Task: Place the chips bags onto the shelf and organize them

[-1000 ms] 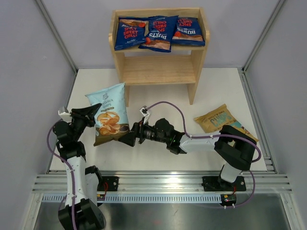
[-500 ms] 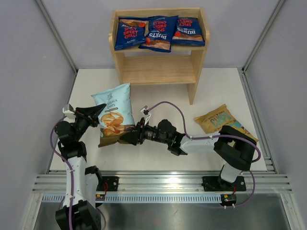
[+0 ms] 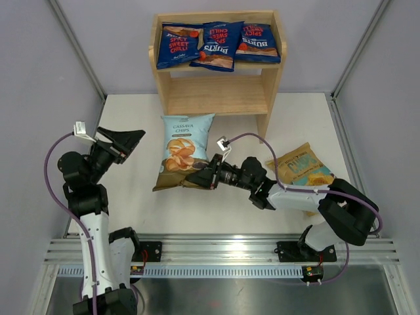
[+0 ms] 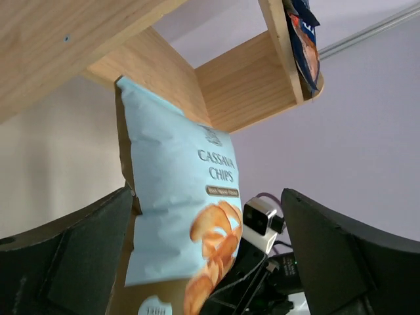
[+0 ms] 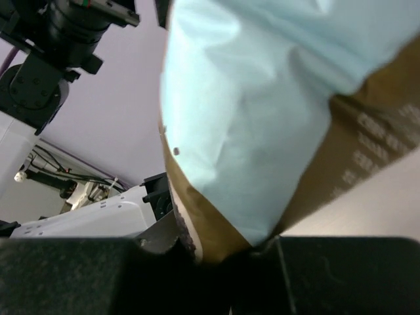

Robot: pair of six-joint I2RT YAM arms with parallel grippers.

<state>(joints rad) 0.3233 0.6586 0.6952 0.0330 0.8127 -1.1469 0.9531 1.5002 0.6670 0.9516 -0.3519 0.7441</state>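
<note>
The overhead view is brightly and evenly lit from above, and only soft, short shadows are cast under the shelf [image 3: 216, 98] tiers and on the white bench [image 3: 302, 125]. In the right wrist view the pale blue bag [image 5: 249, 118] is rendered blurred at close range. The left wrist view is recorded sharper, with dark, soft-edged lower corners.

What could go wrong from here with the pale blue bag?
Only the right jaws hold the pale blue bag, at its lower edge; the left jaws stand open, apart from it. It may sag or slip.
Its top edge is near the front of the shelf and could catch there.
The right arm lies beside the tan bag and might push it.
</note>
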